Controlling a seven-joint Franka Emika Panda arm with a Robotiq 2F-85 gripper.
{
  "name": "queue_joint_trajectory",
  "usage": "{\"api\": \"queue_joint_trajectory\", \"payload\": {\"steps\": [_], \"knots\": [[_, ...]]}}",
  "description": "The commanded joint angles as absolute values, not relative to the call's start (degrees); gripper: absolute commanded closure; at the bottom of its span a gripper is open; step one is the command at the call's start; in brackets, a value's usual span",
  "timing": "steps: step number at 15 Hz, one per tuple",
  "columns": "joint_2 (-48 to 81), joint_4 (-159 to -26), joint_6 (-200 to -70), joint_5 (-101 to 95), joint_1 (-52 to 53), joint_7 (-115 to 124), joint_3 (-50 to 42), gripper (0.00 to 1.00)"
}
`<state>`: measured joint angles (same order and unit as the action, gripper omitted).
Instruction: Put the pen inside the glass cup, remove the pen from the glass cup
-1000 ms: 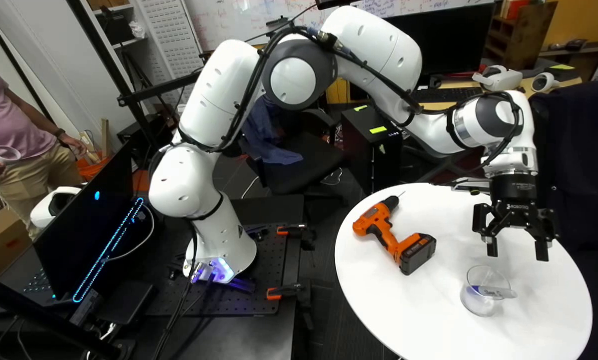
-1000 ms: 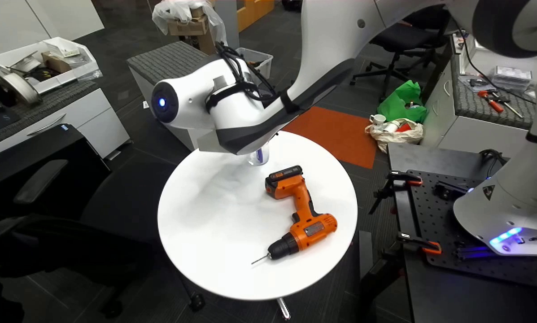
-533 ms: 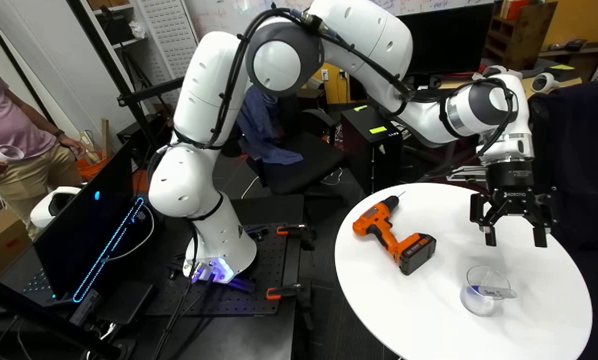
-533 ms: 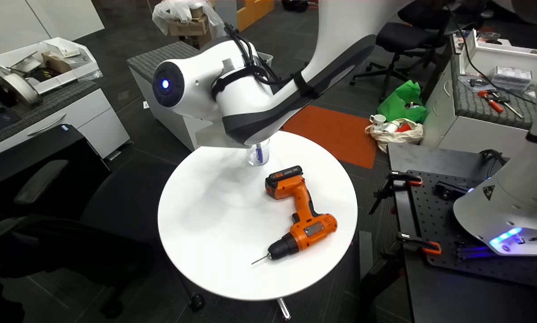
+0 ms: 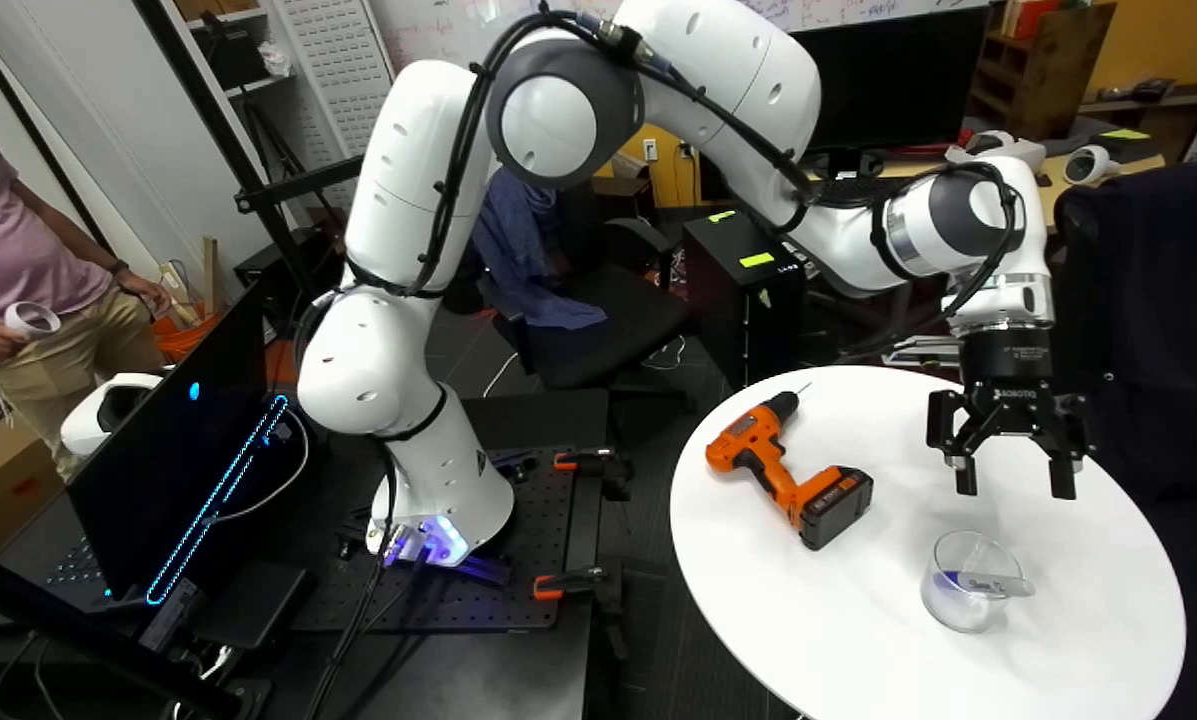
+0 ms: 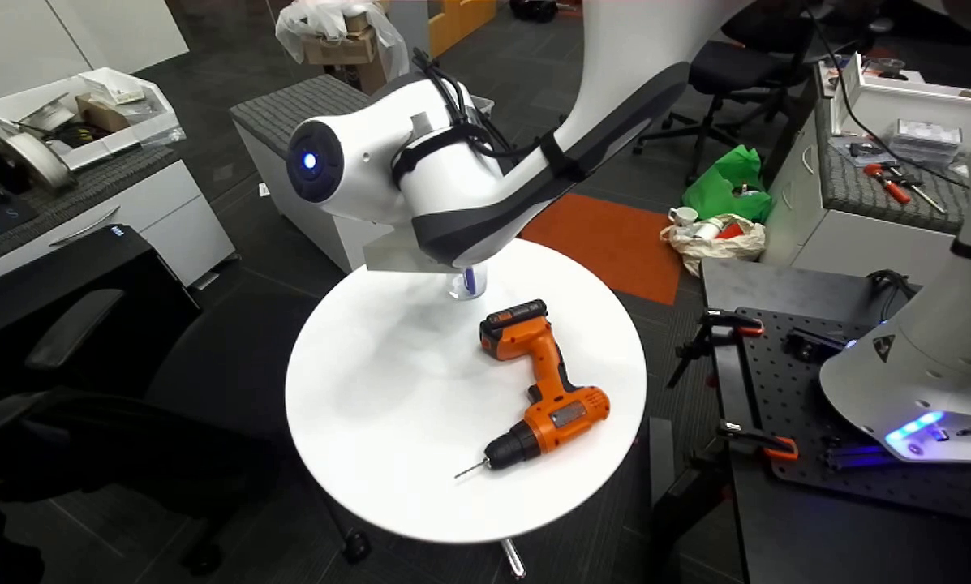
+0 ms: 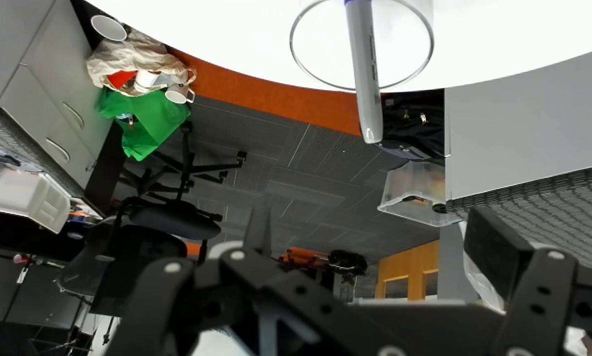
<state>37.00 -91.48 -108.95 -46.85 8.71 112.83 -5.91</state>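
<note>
Shifted slightly sideways since a moment ago, the hand (image 5: 1014,485) hangs, jaws apart. Leaning in the glass cup (image 5: 958,610), the pen (image 5: 991,584) looks light, stiff, slick — I'd pinch its jutting grey end.

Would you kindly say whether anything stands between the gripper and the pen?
Nothing visible stands between the gripper and the pale end of the pen, which juts past the rim of the glass cup. The cup's wall surrounds only the pen's lower part; the power drill lies off to the side.
</note>
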Motion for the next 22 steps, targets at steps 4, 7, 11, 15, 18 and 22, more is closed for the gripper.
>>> {"api": "queue_joint_trajectory", "payload": {"steps": [4, 7, 11, 15, 18, 22], "knots": [[38.0, -91.3, -108.1, -45.1, 8.1, 112.0, -5.4, 0.0], [39.3, -90.6, -107.7, -44.3, 8.0, 111.7, -5.6, 0.0], [41.3, -89.7, -107.1, -43.2, 7.5, 111.1, -5.8, 0.0], [42.6, -89.3, -106.8, -42.0, 7.1, 111.0, -6.1, 0.0], [43.2, -89.0, -106.6, -41.4, 7.0, 111.0, -6.4, 0.0], [43.9, -88.3, -106.0, -41.4, 6.9, 111.3, -6.9, 0.0]]}}
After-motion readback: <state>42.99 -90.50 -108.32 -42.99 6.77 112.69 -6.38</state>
